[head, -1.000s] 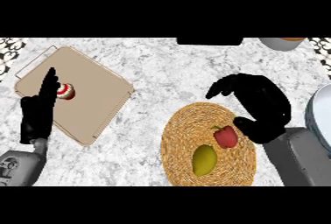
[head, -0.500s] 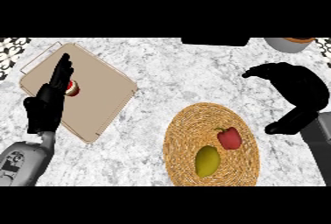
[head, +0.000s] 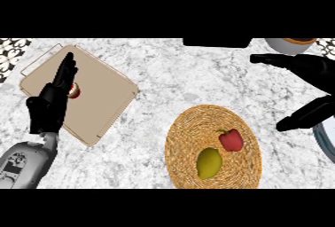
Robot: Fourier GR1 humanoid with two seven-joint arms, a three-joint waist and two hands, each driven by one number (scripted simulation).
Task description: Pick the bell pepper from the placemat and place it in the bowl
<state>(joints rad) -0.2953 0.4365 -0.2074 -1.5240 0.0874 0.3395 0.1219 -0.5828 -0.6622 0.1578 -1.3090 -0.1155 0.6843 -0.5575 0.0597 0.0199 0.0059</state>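
Marble counter, task barely begun: found bell pepper (head: 230, 140) lying ungrasped on woven placemat (head: 189, 133), well apart from bowl (head: 288, 44), right hand (head: 319, 74) and left hand (head: 52, 104) both open-fingered, holding nothing.

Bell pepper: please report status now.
Bell pepper on woven placemat, untouched. Right hand open, off to the side. Left hand open over tray. Nothing blocks pepper.

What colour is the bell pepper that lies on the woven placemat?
Red, with a small green stem. The bell pepper shows best in the head view, beside a yellow-green fruit.
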